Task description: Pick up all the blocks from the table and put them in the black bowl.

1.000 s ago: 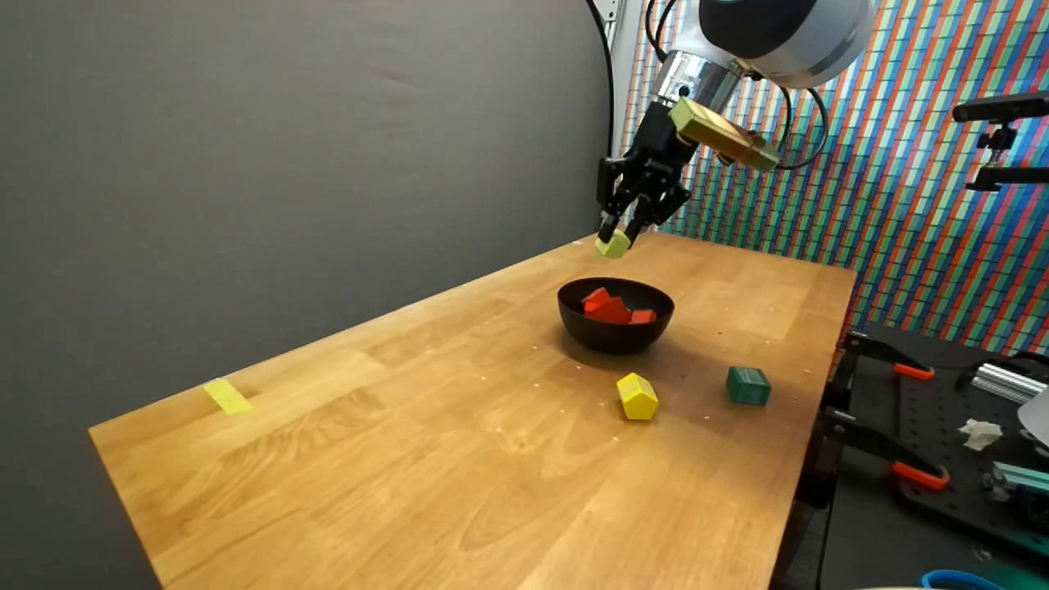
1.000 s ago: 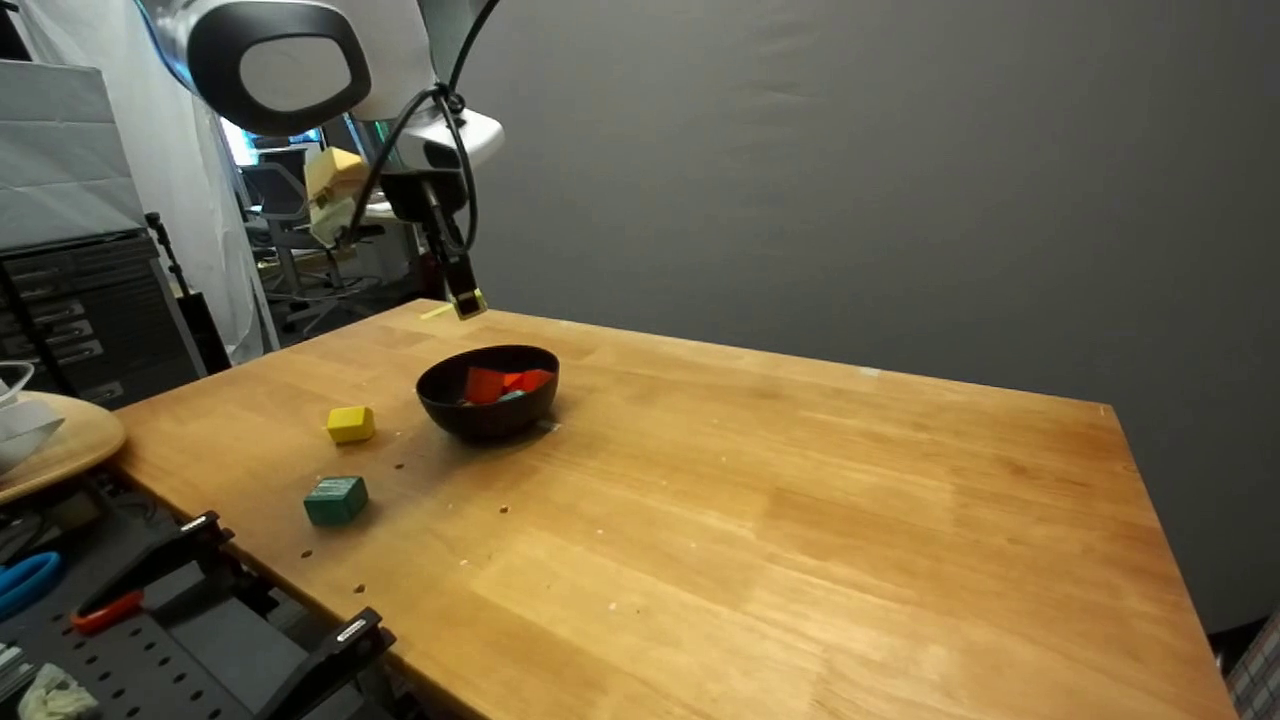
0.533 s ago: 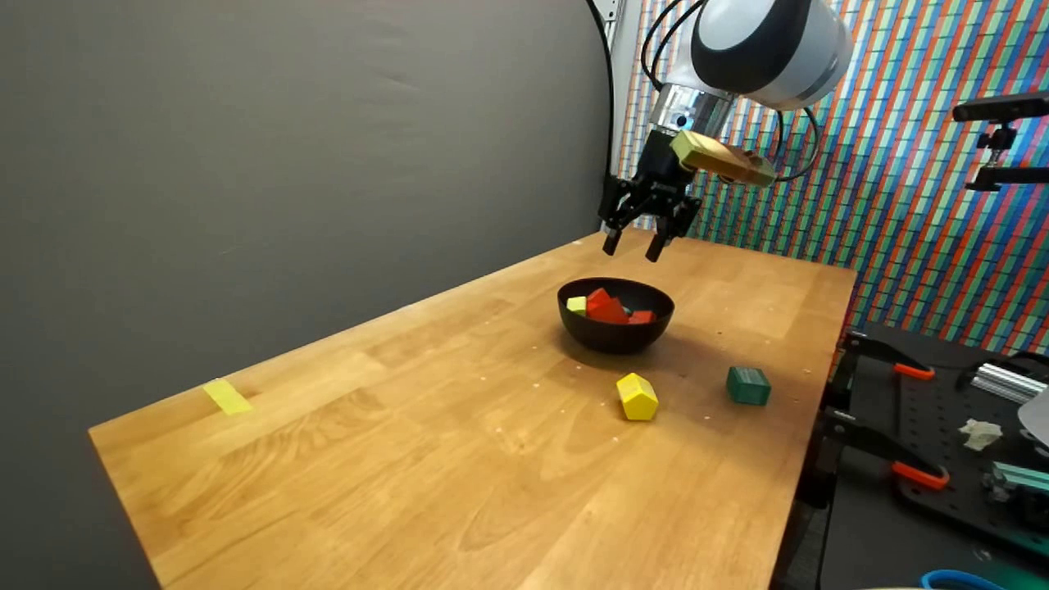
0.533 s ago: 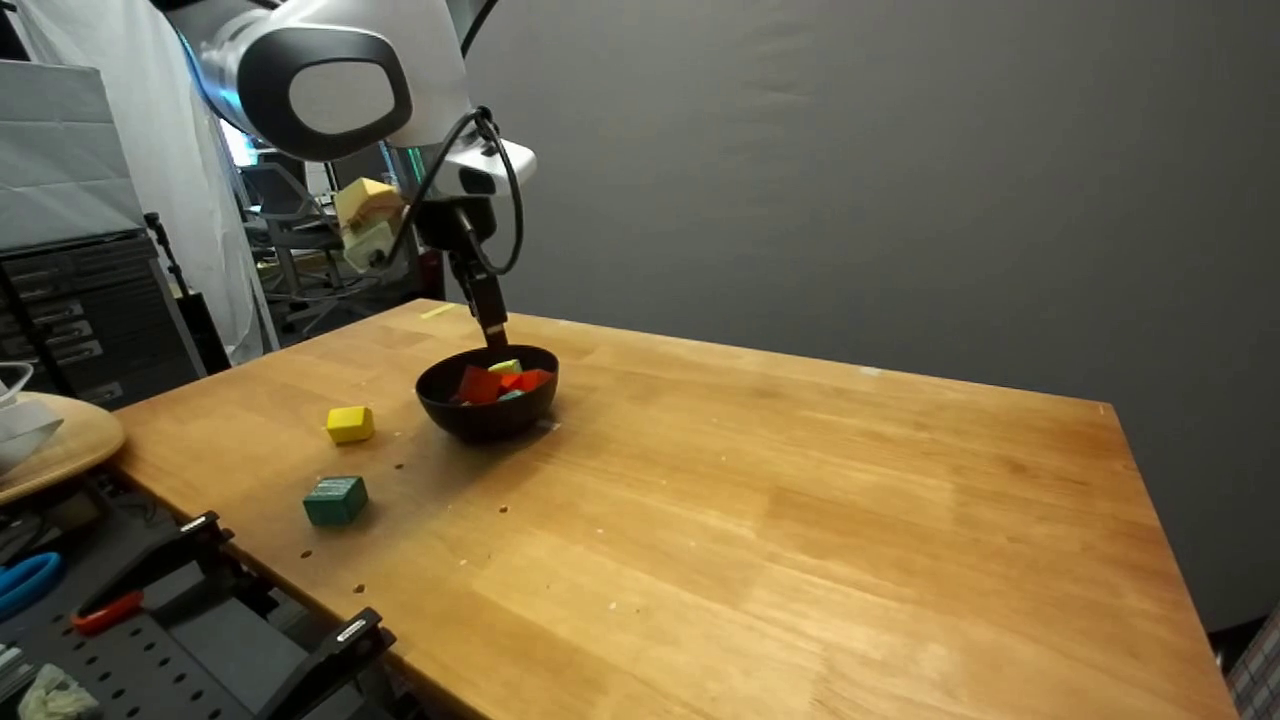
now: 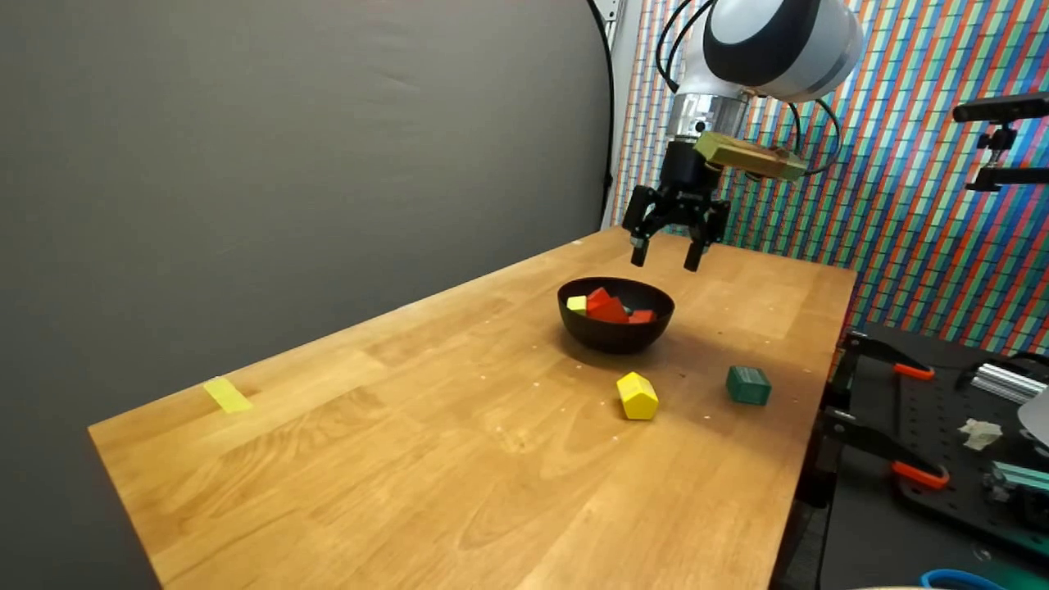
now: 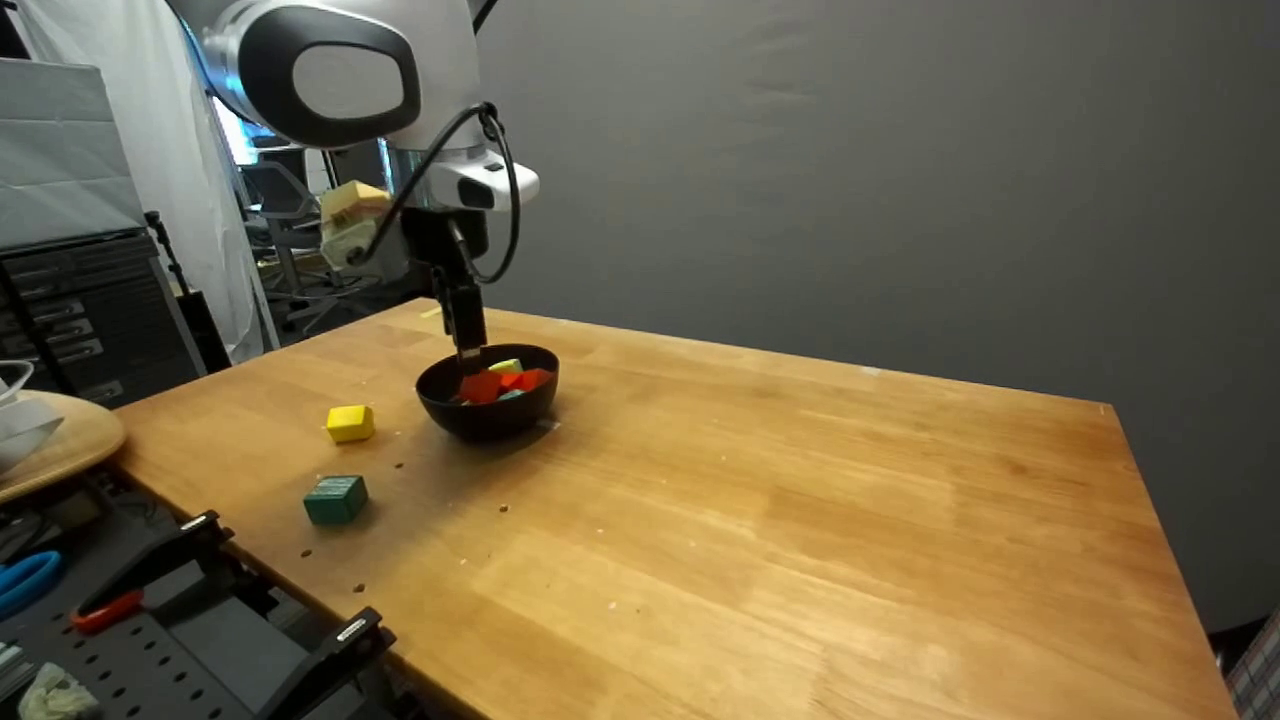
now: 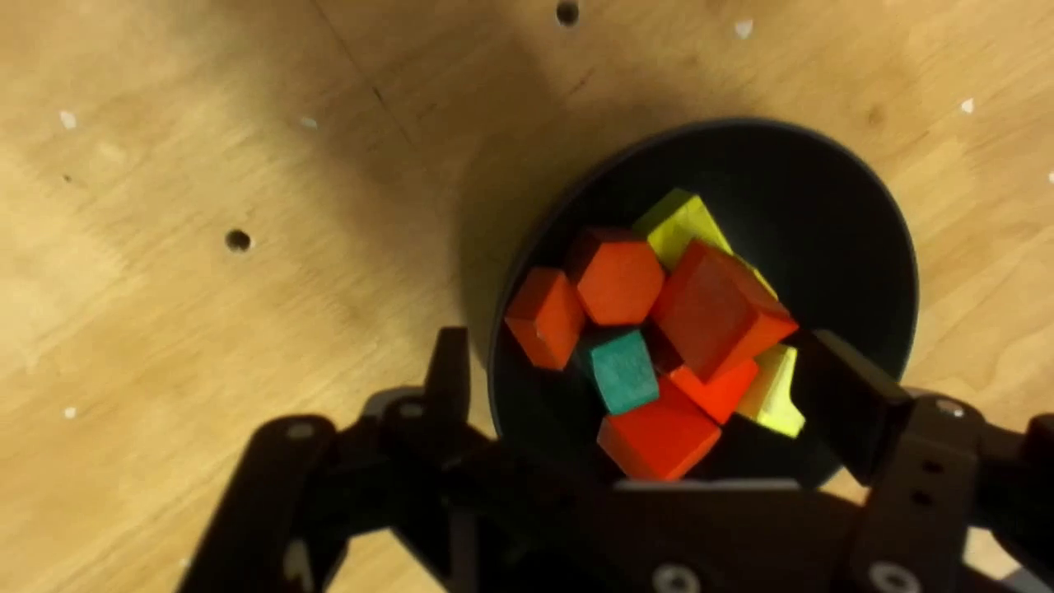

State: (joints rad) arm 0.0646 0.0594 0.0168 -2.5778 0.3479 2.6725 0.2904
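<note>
The black bowl [image 5: 615, 338] stands upright on the wooden table [image 5: 393, 459]. In the wrist view it holds several red and orange blocks [image 7: 708, 309], a teal-green block [image 7: 624, 372] and yellow ones, among them a pale yellow block [image 7: 778, 395] partly hidden by a neighbour. Two blocks lie on the table outside it in both exterior views: a yellow block [image 5: 638, 397] and a dark green block [image 5: 748, 385]. Above the bowl's far side my gripper [image 5: 665, 259] hangs open, fingers wide apart, nothing held. From the wrist, its fingers [image 7: 856, 387] straddle the bowl's contents.
Two clamps with orange handles [image 5: 918, 475] grip the table's edge near the green block. A round wooden board [image 6: 60, 450] stands beyond that same side. A strip of yellow tape [image 5: 228, 396] is stuck on the tabletop. A grey wall panel [image 6: 850, 200] runs behind the table.
The gripper has opened and let go of the pale yellow block, which now lies in the bowl. The arm has come lower and shifted sideways, turning more upright. The two table blocks have not moved.
</note>
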